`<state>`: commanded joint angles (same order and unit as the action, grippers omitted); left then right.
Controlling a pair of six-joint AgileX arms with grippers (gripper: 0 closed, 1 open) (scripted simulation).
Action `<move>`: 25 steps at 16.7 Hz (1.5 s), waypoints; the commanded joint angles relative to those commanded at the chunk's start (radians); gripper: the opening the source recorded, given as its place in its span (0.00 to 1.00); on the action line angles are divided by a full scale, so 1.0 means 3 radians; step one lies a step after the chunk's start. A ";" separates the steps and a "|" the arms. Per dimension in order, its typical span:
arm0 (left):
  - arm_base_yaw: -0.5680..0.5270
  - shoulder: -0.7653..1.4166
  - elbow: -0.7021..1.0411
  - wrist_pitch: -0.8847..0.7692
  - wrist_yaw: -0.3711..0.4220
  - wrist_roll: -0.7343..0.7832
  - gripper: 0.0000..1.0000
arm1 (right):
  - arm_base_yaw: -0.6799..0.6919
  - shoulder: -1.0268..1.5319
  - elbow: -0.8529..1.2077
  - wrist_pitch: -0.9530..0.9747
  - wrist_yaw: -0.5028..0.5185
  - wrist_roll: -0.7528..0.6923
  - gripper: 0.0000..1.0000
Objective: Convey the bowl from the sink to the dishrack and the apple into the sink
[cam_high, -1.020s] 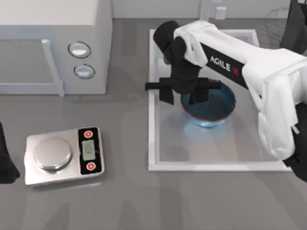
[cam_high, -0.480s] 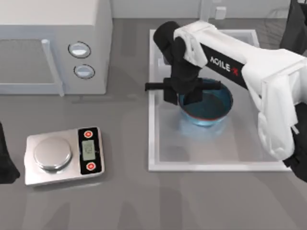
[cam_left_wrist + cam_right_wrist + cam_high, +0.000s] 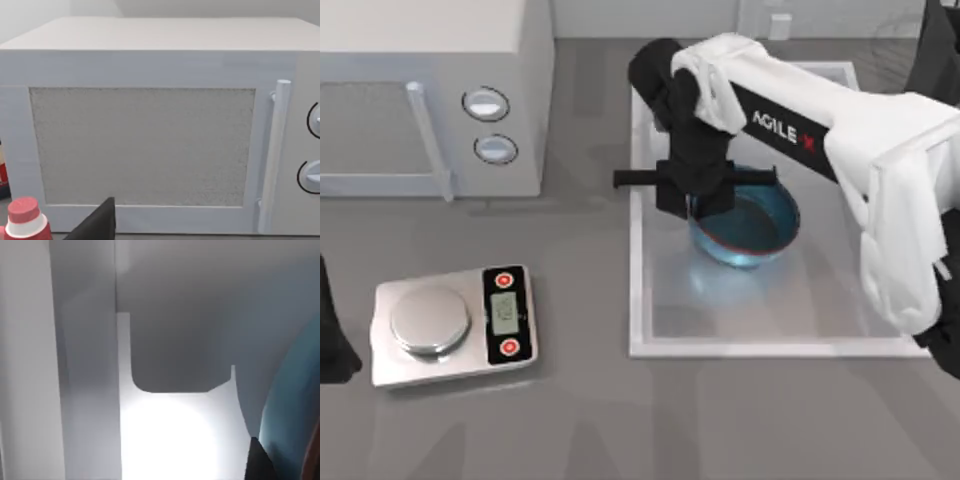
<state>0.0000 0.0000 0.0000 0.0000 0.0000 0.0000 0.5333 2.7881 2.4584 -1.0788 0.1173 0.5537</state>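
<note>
The blue bowl (image 3: pixel 755 225) with its reddish rim sits in the white sink (image 3: pixel 638 290), left of the basin's middle. My right gripper (image 3: pixel 693 200) reaches down from the back right, its dark fingers shut on the bowl's left rim, one inside and one outside. In the right wrist view the bowl's teal wall (image 3: pixel 295 405) lies close beside the sink floor (image 3: pixel 175 440). Thin pale wires of the dishrack (image 3: pixel 898 28) peek in at the back right. The apple is out of view. My left gripper (image 3: pixel 328 335) stays parked at the table's left edge.
A white microwave (image 3: pixel 430 90) stands at the back left, its door (image 3: pixel 145 145) facing the left wrist camera. A silver scale (image 3: pixel 450 325) with red buttons lies at the front left. The pale faucet (image 3: pixel 778 22) rises behind the sink. A red-capped bottle (image 3: pixel 22 217) stands before the microwave.
The right gripper's fingers have drawn together onto the bowl's left rim. Gripper and bowl have shifted slightly left and towards the back of the sink.
</note>
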 joint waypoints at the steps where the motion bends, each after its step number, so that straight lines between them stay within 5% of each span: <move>1: 0.0000 0.0000 0.0000 0.0000 0.0000 0.0000 1.00 | 0.0066 -0.0138 -0.0086 -0.0073 0.0008 0.0066 0.00; 14: 0.0000 0.0000 0.0000 0.0000 0.0000 0.0000 1.00 | 0.1366 -0.3177 -0.1765 -0.1493 0.0164 0.1333 0.00; 25: 0.0000 0.0000 0.0000 0.0000 0.0000 0.0000 1.00 | 0.1299 -0.3508 -0.2043 -0.1466 0.0050 0.1280 0.00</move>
<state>0.0000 0.0000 0.0000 0.0000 0.0000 0.0000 0.9232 1.7358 1.8456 -1.5186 0.1322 0.9376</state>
